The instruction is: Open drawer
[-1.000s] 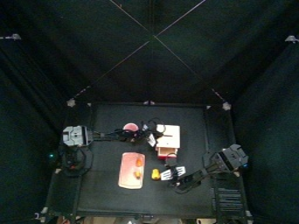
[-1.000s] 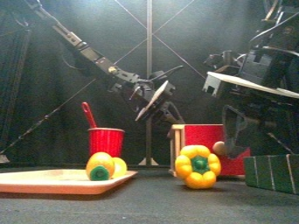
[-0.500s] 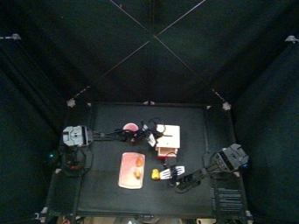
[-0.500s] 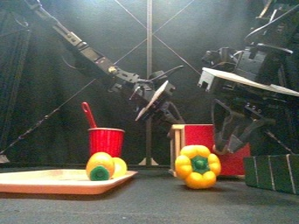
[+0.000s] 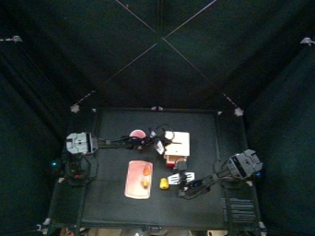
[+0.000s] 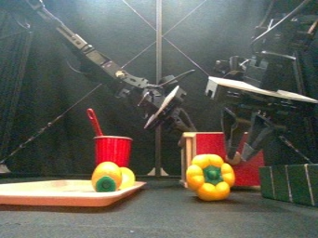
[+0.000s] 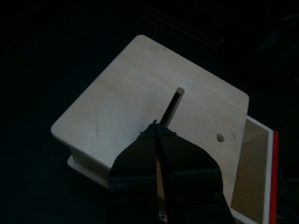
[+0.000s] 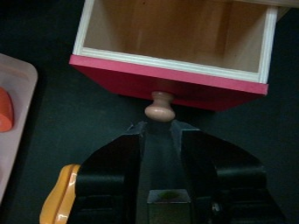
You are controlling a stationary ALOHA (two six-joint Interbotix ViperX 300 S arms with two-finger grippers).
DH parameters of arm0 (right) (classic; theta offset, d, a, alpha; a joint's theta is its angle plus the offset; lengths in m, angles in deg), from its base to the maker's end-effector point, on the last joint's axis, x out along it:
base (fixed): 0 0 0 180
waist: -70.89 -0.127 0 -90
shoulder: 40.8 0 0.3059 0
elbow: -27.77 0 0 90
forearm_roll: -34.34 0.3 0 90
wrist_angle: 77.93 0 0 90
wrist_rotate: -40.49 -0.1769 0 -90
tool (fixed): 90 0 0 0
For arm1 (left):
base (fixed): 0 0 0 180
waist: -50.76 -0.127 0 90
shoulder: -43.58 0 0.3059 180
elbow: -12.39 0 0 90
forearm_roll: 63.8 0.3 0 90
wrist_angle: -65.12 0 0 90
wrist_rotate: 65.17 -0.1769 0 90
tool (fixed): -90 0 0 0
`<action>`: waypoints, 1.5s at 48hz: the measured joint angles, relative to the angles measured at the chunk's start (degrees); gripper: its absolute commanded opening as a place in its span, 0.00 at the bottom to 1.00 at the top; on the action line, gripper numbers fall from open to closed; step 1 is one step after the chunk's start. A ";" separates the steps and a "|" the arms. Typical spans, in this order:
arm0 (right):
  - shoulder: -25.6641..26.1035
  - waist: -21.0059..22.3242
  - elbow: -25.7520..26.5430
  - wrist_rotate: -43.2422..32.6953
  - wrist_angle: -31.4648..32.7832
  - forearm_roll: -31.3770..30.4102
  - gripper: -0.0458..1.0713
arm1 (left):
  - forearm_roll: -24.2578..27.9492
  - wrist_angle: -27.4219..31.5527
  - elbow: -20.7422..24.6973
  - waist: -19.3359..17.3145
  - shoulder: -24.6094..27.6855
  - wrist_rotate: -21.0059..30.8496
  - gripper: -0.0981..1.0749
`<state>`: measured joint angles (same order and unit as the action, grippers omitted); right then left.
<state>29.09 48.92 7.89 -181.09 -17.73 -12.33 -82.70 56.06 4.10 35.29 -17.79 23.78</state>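
Observation:
The drawer (image 8: 176, 80) stands pulled out of its cream-white box (image 5: 180, 140); its red front carries a small wooden knob (image 8: 159, 107), and the wooden inside shows bare. My right gripper (image 8: 162, 133) is open just short of the knob, not holding it; in the front view its fingers (image 6: 236, 139) hang spread beside the drawer (image 6: 221, 149). My left gripper (image 7: 165, 133) is shut, its tips pressing down on the box top (image 7: 135, 92), seen in the left wrist view.
A yellow pepper (image 6: 210, 177) lies in front of the drawer, close to the right gripper. An oblong tray (image 6: 50, 192) with food lies to the left, a red cup (image 6: 113, 149) behind it. A dark green ridged block (image 6: 289, 182) sits at the front right.
My right gripper has opened and moved a little closer to the knob. The drawer and the left arm have stayed in place.

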 measured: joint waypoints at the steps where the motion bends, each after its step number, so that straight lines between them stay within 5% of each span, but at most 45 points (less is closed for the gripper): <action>1: 0.09 0.00 0.00 0.00 -0.18 -0.09 0.68 | 0.00 0.00 0.00 0.00 0.09 -0.09 0.31; 17: 2.90 0.26 -0.44 0.18 -1.14 1.05 0.69 | 0.00 0.00 0.00 0.00 0.00 0.00 0.31; 32: 3.87 0.53 -1.23 5.71 -1.76 5.71 0.81 | 0.00 0.00 0.00 0.00 0.09 -0.09 0.31; 50: 3.87 6.24 0.00 9.93 -3.96 6.42 0.81 | 0.00 0.00 0.09 0.00 0.00 0.00 0.31; 72: 3.52 8.26 -1.32 10.02 -7.21 7.29 0.80 | 0.00 0.00 0.18 0.00 0.09 -0.09 0.31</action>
<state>32.61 57.18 6.57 -171.07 -24.93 -5.03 -82.70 56.06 4.28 35.29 -17.70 23.69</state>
